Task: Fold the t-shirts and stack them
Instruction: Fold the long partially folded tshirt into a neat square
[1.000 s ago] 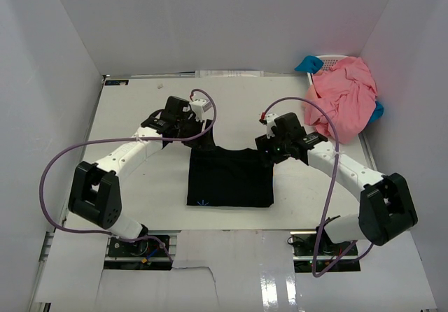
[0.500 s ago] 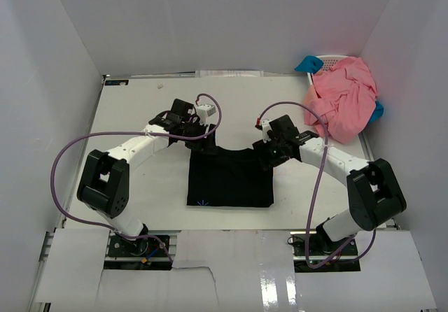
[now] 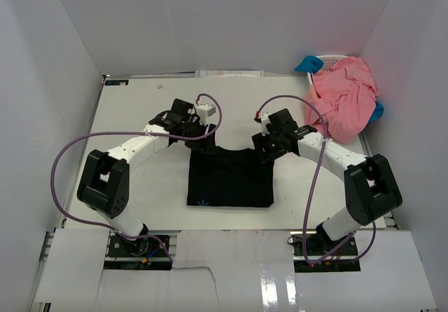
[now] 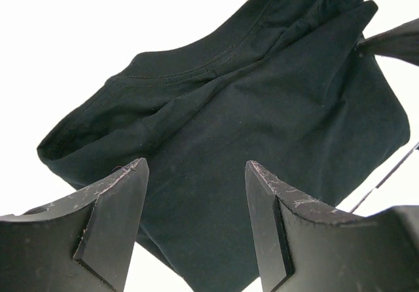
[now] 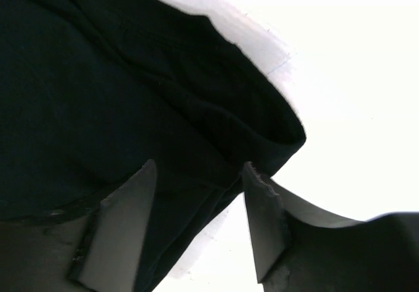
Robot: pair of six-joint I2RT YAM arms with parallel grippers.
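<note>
The black t-shirt (image 3: 229, 178) lies folded into a rectangle at the table's middle front, collar edge toward the back. My left gripper (image 3: 204, 143) is open, just above its far left corner; in the left wrist view the black cloth (image 4: 262, 109) lies between and beyond the fingers (image 4: 111, 213). My right gripper (image 3: 264, 148) is open over the far right corner; the black cloth covers the left part of the right wrist view (image 5: 98, 95). The salmon-pink t-shirts (image 3: 343, 98) lie crumpled in a heap at the back right.
A white lattice basket (image 3: 334, 59) holds the pink heap at the back right, with blue cloth (image 3: 308, 64) beside it. White walls close in left, back and right. Purple cables loop from both arms.
Both grippers have come down slightly over the black shirt's far corners. The right gripper has shifted only slightly. The shirt has hardly moved.
</note>
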